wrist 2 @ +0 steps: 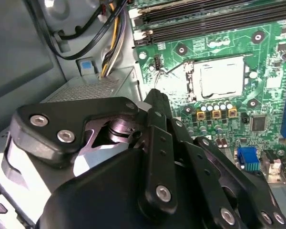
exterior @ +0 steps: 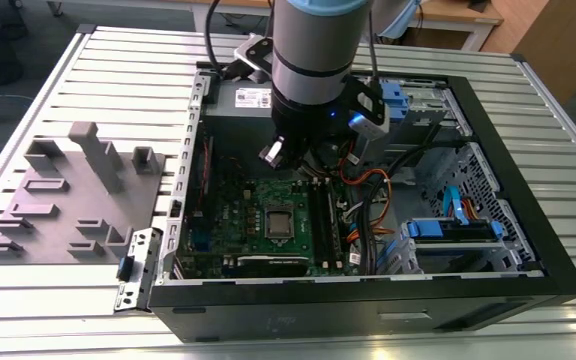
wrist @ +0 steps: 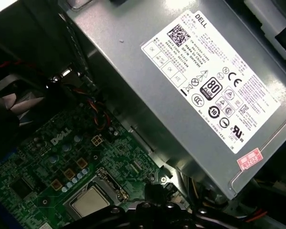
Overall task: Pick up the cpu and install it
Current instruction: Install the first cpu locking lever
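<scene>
Silver-grey cpu (exterior: 280, 222) sitting in its socket on the green circuit board (exterior: 230, 206), centre of the exterior view, inside the open black computer case (exterior: 528, 187).

Item detail: the arm's gripper (exterior: 303, 169) is hanging over the board just above the cpu in the frame, near it but apart from it; its fingers are closed. In the second wrist view the cpu (wrist 2: 221, 77) is lying flat at upper right, ringed by the shiny socket frame (wrist 2: 188, 78), with the black gripper linkage (wrist 2: 157, 157) filling the lower part. In the first wrist view the cpu (wrist: 89, 201) is showing at the lower edge, the grey box with a white label (wrist: 148, 95) standing beside the board (upper right). A grey moulded tray (exterior: 68, 202) is resting on the slatted table (exterior: 28, 300) at the exterior view's left.
</scene>
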`<state>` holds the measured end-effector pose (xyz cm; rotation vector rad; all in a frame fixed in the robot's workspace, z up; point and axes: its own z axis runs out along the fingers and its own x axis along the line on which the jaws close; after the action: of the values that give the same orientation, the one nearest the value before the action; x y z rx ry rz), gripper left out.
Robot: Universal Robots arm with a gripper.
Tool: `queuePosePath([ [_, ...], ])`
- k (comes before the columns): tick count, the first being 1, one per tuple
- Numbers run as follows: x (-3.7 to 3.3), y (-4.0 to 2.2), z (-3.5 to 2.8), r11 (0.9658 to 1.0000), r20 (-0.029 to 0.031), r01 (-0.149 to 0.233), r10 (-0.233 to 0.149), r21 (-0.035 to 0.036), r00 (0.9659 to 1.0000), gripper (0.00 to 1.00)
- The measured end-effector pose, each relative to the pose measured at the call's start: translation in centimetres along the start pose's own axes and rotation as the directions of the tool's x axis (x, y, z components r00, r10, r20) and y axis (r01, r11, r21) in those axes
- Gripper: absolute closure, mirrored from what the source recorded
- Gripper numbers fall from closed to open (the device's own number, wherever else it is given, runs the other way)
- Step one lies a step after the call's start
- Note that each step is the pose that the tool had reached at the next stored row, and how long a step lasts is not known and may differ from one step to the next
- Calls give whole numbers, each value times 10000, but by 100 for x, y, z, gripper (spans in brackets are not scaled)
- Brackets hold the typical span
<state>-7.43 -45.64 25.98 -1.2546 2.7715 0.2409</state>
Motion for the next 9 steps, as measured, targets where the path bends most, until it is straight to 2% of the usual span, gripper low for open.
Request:
queuePosePath([
  [2,1,-2,14,9999,14,113,-113,-41,9999,89],
  [3,1,-3,17,9998,53,165,-165,-87,9999,89],
  [6,-1,-5,21,9990,286,311,-302,-314,9991,89],
  [7,-2,-6,23,9988,323,351,-339,-353,9989,89],
  [9,1,-8,43,9983,332,448,-435,-372,9985,89],
])
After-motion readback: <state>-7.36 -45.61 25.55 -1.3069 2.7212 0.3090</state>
